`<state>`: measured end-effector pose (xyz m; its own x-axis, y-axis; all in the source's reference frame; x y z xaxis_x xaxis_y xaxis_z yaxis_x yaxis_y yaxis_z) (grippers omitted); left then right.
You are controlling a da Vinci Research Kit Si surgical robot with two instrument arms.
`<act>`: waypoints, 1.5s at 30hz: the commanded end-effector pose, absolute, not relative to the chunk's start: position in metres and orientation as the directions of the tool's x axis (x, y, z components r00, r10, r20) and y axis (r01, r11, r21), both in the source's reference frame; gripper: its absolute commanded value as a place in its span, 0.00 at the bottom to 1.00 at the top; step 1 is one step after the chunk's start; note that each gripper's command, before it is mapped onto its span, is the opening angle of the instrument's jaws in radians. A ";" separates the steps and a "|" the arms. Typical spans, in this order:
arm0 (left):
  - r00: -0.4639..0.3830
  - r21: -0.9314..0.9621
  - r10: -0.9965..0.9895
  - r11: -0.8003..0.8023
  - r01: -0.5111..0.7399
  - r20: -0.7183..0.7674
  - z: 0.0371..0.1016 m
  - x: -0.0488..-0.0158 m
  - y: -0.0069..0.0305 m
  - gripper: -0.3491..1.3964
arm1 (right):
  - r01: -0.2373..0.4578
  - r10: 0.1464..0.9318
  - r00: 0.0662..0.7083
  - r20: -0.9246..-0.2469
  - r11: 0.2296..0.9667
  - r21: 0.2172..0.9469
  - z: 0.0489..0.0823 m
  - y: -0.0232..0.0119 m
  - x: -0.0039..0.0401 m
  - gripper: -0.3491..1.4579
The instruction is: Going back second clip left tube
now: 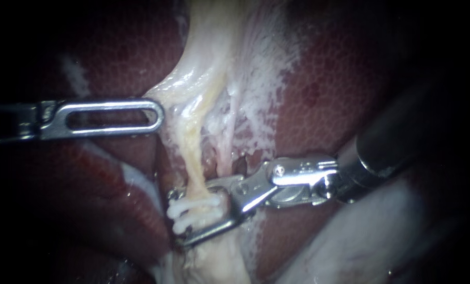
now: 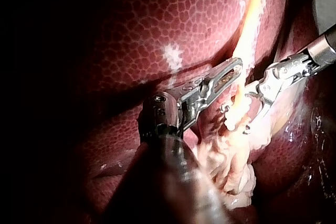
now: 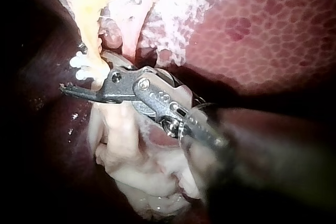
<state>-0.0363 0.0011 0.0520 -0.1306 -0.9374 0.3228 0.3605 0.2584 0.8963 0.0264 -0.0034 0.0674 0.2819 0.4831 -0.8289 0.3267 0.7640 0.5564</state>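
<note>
Right instrument [image 1: 198,213]: the jaws stand apart, one on each side of the left tube [image 1: 194,158]. A gap shows between them and they grip nothing.
Left instrument [image 1: 156,115]: its slotted metal tip lies against the edge of the pale tissue [image 1: 208,47], above the clips. No view shows whether it holds that tissue.
Writing: small stamped marks sit on the right instrument's metal head, too fine to make out.
Hidden: both shafts run off into darkness at the sides of the endoscope view. The right instrument's shaft is a blur in the right wrist view. Where the tube passes between the jaws, clips and metal overlap, so its surface there is hard to follow.
Left tube: a thin yellow strand, drawn straight. It runs from the pale tissue down to a whitish lump [image 1: 219,263]. A paler pink strand [image 1: 224,150] runs just beside it on its right.
White clips [image 1: 190,213]: two of them lie across the left tube, one just below the other, between the right instrument's jaws. Their ends stick out on the tube's left side.
Liver [image 1: 340,89]: dark red and mottled, lying on both sides of the tube.
</note>
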 end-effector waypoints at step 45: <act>-0.131 0.895 -0.937 0.260 0.362 0.325 0.0524 -0.0363 0.0008 0.00 | 0.241 0.463 0.266 -0.846 0.818 0.523 0.0605 0.0042 0.0105 0.52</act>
<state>-0.0363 0.0008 0.0524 -0.1307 -0.9365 0.3253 0.3619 0.2603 0.8951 0.0102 0.0042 0.0604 0.2655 0.4628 -0.8458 0.2405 0.8177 0.5230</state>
